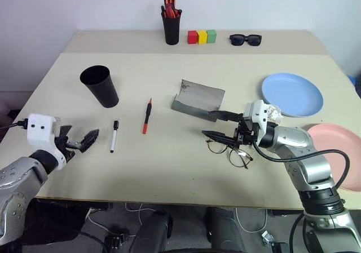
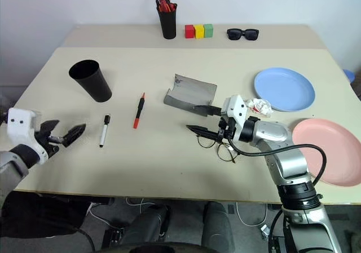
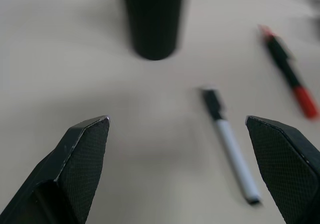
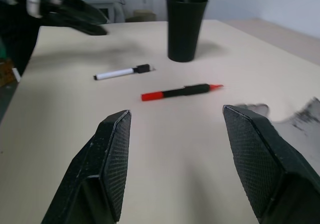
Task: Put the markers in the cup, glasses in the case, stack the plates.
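Two markers lie on the tabletop (image 1: 169, 163) right of the black cup (image 1: 100, 85): a white one with a black cap (image 1: 113, 136) and a red-and-black one (image 1: 147, 116), both outside the cup. Left tool (image 1: 83, 140) hovers near the tabletop's left edge, fingers spread, empty; right tool (image 1: 217, 124) also spread and empty, just above the wire-frame glasses (image 1: 231, 150), beside the open grey case (image 1: 197, 98). Blue plate (image 1: 291, 94) and pink plate (image 1: 338, 154) sit apart, unstacked.
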You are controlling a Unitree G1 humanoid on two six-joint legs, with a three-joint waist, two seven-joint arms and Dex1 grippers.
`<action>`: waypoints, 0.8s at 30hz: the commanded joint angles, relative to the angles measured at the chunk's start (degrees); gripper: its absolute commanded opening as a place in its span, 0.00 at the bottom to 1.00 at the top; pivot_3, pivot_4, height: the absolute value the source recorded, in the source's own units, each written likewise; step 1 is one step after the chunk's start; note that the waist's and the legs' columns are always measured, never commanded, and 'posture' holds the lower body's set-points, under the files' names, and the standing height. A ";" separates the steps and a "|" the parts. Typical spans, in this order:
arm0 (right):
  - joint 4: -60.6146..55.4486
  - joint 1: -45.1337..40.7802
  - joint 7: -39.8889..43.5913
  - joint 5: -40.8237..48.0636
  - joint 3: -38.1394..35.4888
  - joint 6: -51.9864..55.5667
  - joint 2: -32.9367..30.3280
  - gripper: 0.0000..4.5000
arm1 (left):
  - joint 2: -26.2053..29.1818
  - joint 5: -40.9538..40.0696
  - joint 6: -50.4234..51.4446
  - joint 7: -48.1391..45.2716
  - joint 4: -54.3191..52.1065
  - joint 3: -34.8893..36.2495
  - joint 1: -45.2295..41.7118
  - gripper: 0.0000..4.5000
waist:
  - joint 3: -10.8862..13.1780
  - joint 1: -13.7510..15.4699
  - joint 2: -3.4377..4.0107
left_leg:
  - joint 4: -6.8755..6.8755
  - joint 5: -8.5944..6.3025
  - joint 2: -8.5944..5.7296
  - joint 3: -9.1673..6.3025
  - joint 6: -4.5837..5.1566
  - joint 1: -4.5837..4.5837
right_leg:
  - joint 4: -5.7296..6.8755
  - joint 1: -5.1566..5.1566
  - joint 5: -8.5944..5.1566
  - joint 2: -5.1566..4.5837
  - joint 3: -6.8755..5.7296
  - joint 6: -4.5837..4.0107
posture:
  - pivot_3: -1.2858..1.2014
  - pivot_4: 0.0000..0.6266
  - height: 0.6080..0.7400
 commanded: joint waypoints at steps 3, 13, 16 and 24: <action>-3.23 1.07 -0.08 -0.23 0.44 -1.26 0.01 0.66 | -3.30 -2.03 12.89 7.86 3.05 -1.30 -10.33 1.00 | 0.00 0.05 0.00 | -0.02 0.00 -0.01 0.01 -0.01 0.00 | 0.02 -0.02 0.11 0.00 0.00 -0.16 | 0.52 0.24 1.00; -5.42 3.11 0.15 1.46 -0.31 -1.20 -0.10 0.66 | -3.93 3.54 18.01 9.63 13.09 -9.05 -22.24 1.00 | 0.00 -0.87 -0.02 | -0.07 -0.01 -0.03 0.05 -0.08 -0.03 | -0.01 -0.11 0.12 0.09 0.02 -0.17 | 0.52 0.24 1.00; -5.98 3.52 0.24 2.54 -0.62 -0.41 -0.15 0.66 | -4.50 4.59 17.96 9.40 15.42 -9.63 -24.32 1.00 | 0.01 -0.89 -0.02 | -0.06 -0.01 0.00 0.04 -0.11 -0.05 | -0.01 -0.11 0.12 0.16 0.03 -0.17 | 0.52 0.24 1.00; -6.32 1.80 0.23 5.67 -1.25 4.11 -1.20 0.99 | -5.15 6.10 18.72 7.85 17.19 -11.49 -26.15 1.00 | 0.01 -0.85 -0.02 | -0.07 -0.01 0.03 0.04 -0.12 -0.05 | -0.01 -0.12 0.12 0.18 0.05 -0.17 | 0.52 0.24 1.00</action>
